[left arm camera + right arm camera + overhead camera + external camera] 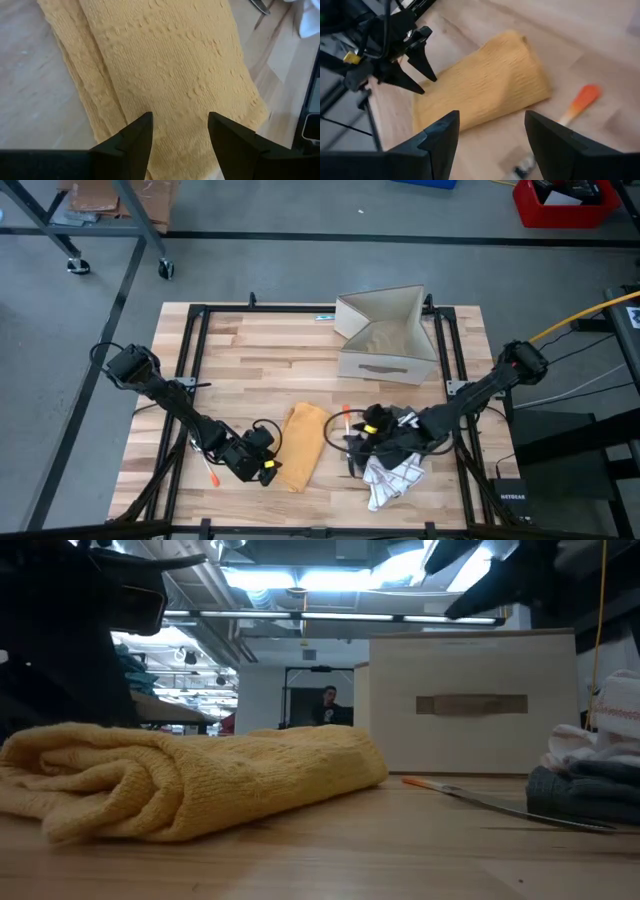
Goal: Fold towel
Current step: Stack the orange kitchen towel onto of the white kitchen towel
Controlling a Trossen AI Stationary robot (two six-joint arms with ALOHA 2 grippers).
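A yellow towel [300, 446], folded into a narrow strip, lies flat on the wooden table; it also shows in the low view [200, 780], the left wrist view [170, 65] and the right wrist view [485, 82]. My left gripper [266, 463] is open at the towel's near-left edge, its fingers [142, 132] spread above the cloth and holding nothing. My right gripper [362, 432] is open and empty to the right of the towel, its fingers [442, 132] pointing toward the towel.
An open cardboard box [385, 335] stands at the far middle. A heap of white and grey cloths [395, 470] lies under the right arm. An orange-handled tool [580, 102] lies between towel and heap, another [212, 474] by the left arm. A person [330, 705] stands far behind.
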